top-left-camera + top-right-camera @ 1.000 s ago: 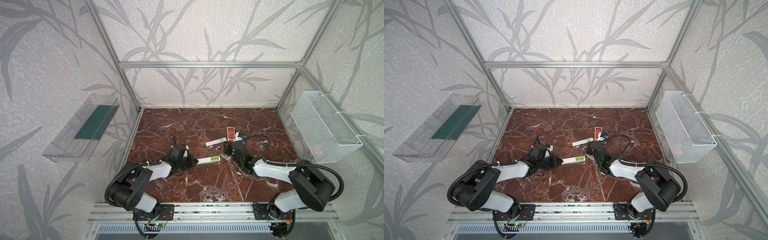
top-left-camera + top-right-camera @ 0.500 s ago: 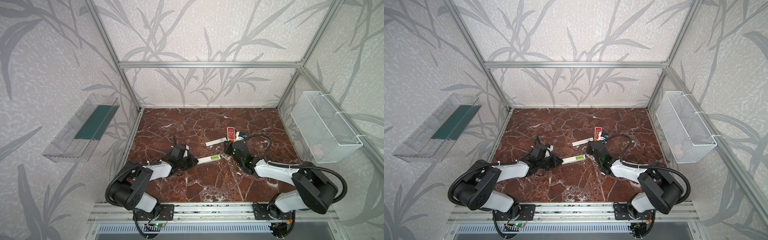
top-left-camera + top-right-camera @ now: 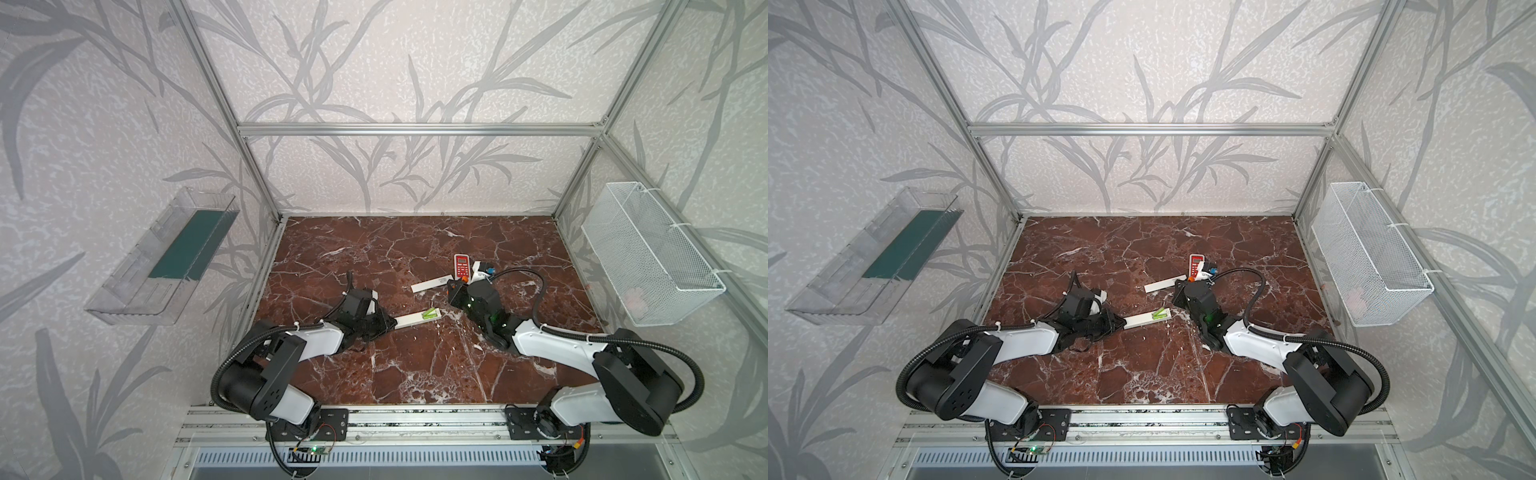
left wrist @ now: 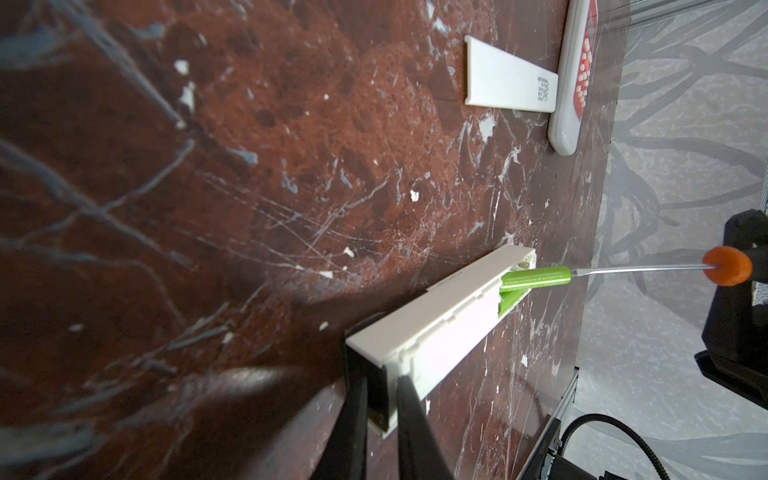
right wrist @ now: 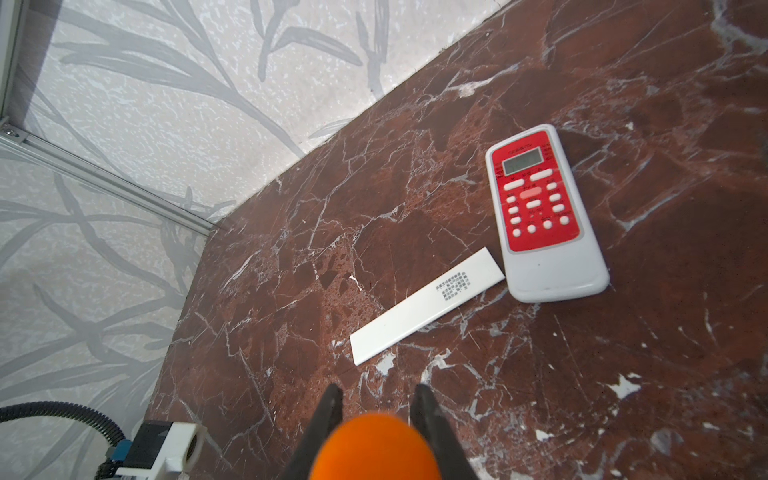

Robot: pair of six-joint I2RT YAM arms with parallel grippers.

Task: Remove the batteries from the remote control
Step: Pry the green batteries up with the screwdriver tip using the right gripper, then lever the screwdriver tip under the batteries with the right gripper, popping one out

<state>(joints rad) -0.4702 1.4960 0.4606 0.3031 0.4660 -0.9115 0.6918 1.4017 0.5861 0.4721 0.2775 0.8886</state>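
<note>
- The left gripper (image 4: 380, 386) is clamped on one end of the remote control (image 4: 436, 332), bracing it against prying.
- The right gripper (image 5: 378, 395) grips the screwdriver (image 4: 728, 272), whose tip levers one of the batteries (image 4: 536, 277) up at the remote's open far end. Another lies beneath it.
- Compared with a second ago, the right arm has shifted slightly; the remote is unmoved.

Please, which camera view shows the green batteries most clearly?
The left wrist view: the batteries appear close, one raised from the white remote compartment with the tool tip at its end. In both top views they are only small green marks. The right wrist view does not show them.
</note>
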